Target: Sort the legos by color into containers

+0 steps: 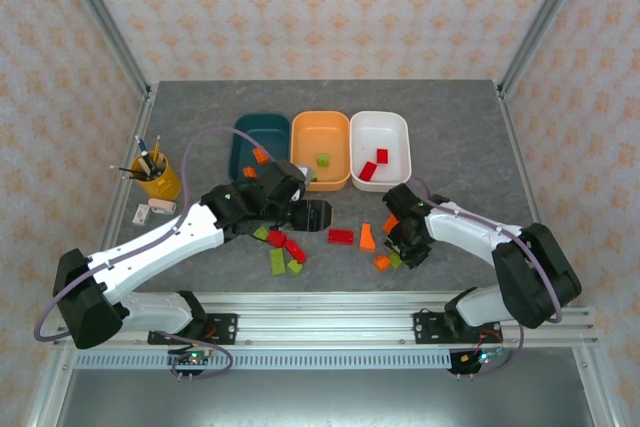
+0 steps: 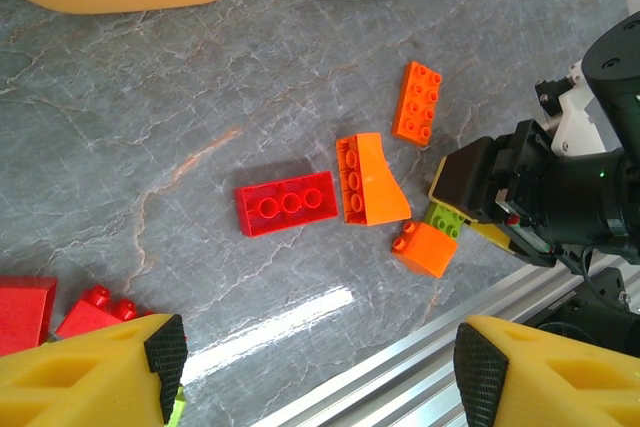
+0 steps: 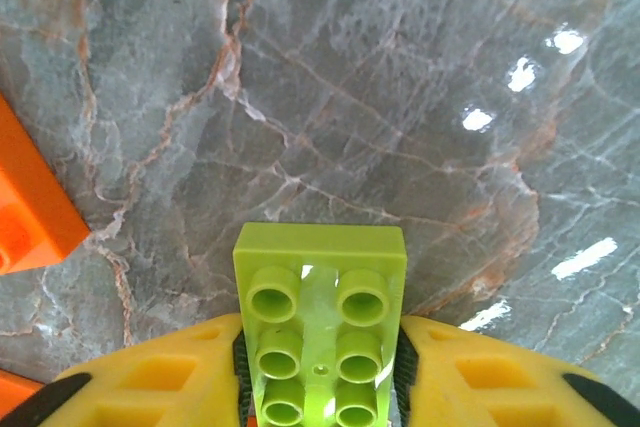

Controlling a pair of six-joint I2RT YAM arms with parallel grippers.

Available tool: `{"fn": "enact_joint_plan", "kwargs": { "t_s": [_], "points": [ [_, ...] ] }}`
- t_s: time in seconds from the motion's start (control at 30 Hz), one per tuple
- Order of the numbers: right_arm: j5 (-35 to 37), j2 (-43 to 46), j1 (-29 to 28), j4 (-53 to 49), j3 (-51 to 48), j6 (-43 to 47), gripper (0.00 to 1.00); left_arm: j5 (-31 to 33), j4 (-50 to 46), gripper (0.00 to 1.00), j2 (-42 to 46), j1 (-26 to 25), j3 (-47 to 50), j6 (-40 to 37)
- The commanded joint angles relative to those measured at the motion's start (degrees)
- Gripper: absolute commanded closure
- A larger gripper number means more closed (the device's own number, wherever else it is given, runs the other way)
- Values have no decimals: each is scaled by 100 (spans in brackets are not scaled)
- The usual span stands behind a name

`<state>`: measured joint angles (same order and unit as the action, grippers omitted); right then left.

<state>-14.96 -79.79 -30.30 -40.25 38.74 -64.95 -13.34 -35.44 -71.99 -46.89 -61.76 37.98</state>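
We find the right gripper (image 3: 320, 367) clamped on a lime green brick (image 3: 320, 292), just beside an orange brick (image 2: 425, 249) near the front edge of the table (image 3: 400, 97); whether it is lifted we cannot tell. The left gripper (image 2: 320, 352) stands with fingers wide apart above a red brick (image 2: 288, 203). The teal tub (image 1: 243, 137), orange tub (image 1: 318, 132) and white tub (image 1: 385, 127) sit side by side, well apart from the held brick.

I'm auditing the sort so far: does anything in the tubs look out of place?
The orange tub holds a lime green brick, while orange bricks lie in the dark teal tub. Odd as a colour match, though each tub seems to hold one colour only.
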Motion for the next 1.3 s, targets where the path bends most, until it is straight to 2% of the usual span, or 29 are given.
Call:
{"fn": "enact_joint_plan", "kwargs": {
  "t_s": [0.0, 0.17, 0.33, 0.43, 0.53, 0.73, 0.83, 0.97, 1.1, 1.27],
  "points": [
    [140, -214, 16, 329, -152, -35, 61, -26, 151, 26, 144, -74, 76, 111],
    [345, -104, 11, 322, -124, 50, 65, 38, 178, 26, 176, -74, 120, 170],
    [689, 326, 16, -133, 192, 353, 68, 292, 73, 25, 314, -59, 74, 342],
    [871, 648, 16, -450, 643, 837, 68, 426, -126, 24, 368, 89, -130, 445],
    [1017, 560, -153, -691, 1395, 1427, 68, 507, -311, 23, 444, 432, -329, 515],
    [1122, -605, -679, -726, 3422, 2578, 68, 716, -722, 23, 495, 1349, -689, 629],
    [856, -1532, -740, -798, 4503, 3150, 69, 1092, -1095, 22, 510, 1751, -786, 889],
    [813, -2665, -716, -1007, 5717, 3587, 70, 1080, -1107, 22, 554, 2100, -734, 1141],
    [791, -3784, -665, -1600, 6921, 3460, 69, 1044, -1112, 22, 596, 2114, -729, 1144],
    [1143, -4655, -596, -2053, 7772, 2769, 69, 1036, -1167, 22, 785, 2114, -610, 1133]
  ]
}}
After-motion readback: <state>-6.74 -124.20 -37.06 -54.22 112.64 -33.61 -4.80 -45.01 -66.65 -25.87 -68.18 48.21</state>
